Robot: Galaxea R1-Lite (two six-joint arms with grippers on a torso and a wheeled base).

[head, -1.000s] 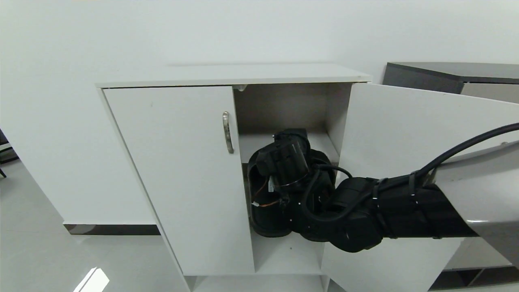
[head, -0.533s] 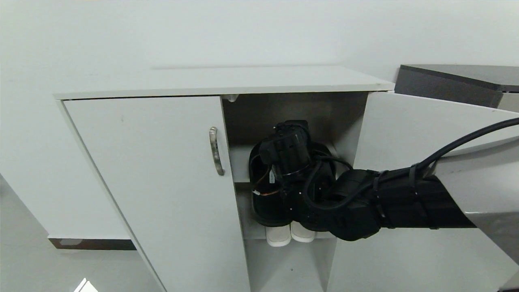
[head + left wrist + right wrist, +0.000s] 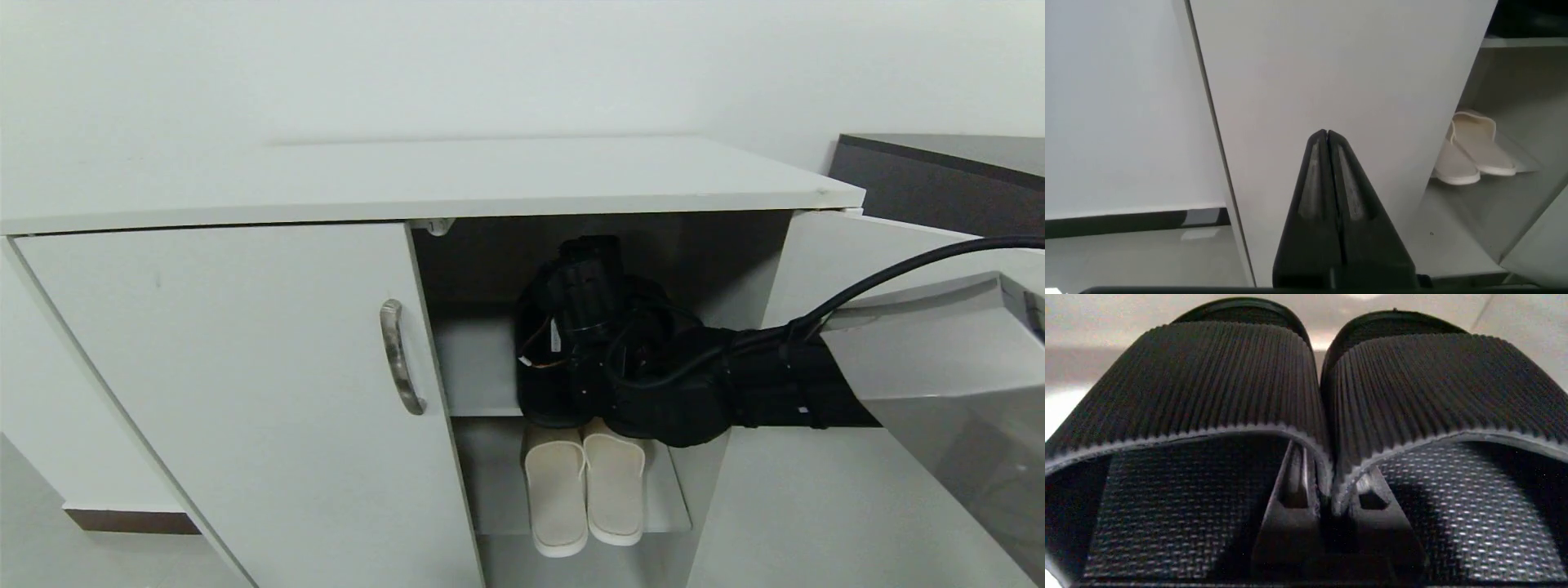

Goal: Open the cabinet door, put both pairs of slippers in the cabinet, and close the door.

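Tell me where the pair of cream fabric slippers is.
Head view: the cream slippers lie side by side in the white cabinet's open right compartment, on the shelf just below the black ribbed slippers.

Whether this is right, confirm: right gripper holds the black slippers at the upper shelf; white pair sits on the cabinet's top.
No: the head view shows the white pair on the lower shelf. The right gripper does hold the black slippers at the upper shelf.

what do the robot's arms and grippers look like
The right arm has a pale grey shell, then black rounded wrist segments with a thick black cable strapped on. The left gripper is black, with two flat tapering fingers; the right gripper is black too.
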